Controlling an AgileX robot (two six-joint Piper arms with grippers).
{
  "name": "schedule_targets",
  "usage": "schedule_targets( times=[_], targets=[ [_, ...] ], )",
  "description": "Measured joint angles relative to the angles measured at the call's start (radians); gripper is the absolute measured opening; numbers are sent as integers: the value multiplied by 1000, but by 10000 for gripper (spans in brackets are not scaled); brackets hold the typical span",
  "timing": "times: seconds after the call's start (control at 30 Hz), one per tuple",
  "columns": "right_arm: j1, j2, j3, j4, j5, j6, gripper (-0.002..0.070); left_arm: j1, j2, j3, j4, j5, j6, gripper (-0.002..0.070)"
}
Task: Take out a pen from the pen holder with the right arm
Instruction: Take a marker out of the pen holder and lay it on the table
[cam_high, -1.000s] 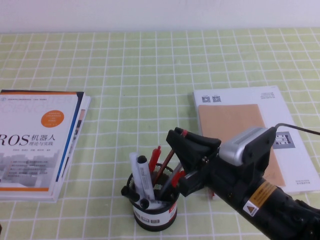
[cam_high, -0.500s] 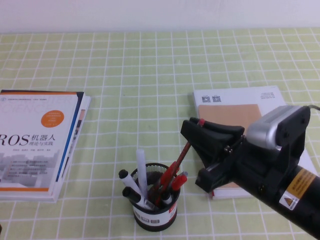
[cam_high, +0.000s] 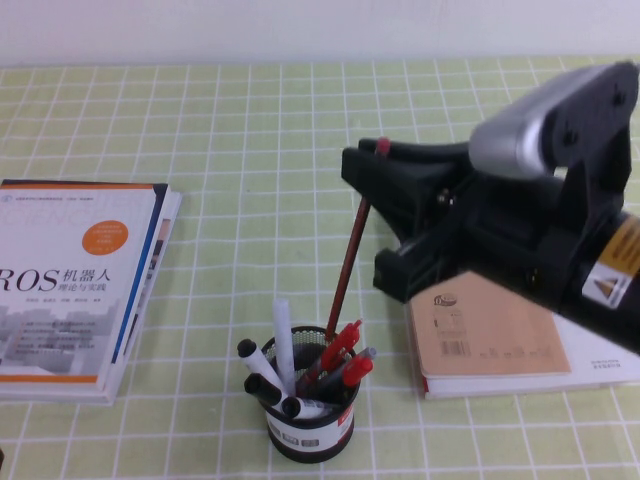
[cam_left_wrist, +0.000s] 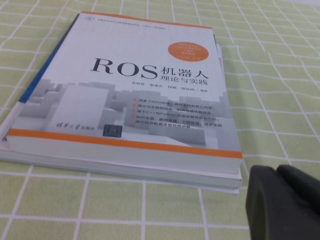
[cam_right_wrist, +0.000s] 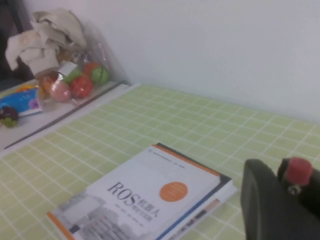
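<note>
Above pen holder (cam_high: 312, 432), right hand (cam_high: 366, 166) clamps pen (cam_high: 349, 262), near-vertical, red end up; left hand (cam_left_wrist: 284, 202) beside book (cam_left_wrist: 125, 105).

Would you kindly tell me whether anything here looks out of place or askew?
Nothing is spilled or damaged. The one oddity is the pen, hanging tilted from the shut jaws of the right gripper above the pen holder, its lower end about at the rim. The left gripper is near the ROS book.
</note>
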Motion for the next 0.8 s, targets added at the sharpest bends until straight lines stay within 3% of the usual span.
schedule_targets(
  times=[0.23, 0.53, 0.8],
  targets=[
    [-102, 60, -233, -4, 342, -21, 8, 0, 0, 0, 0, 0, 0, -8],
    [-192, 306, -530, 3, 711, -3, 8, 0, 0, 0, 0, 0, 0, -8],
    [-280, 555, -760, 72, 948, 116, 8, 0, 0, 0, 0, 0, 0, -8]
  ],
)
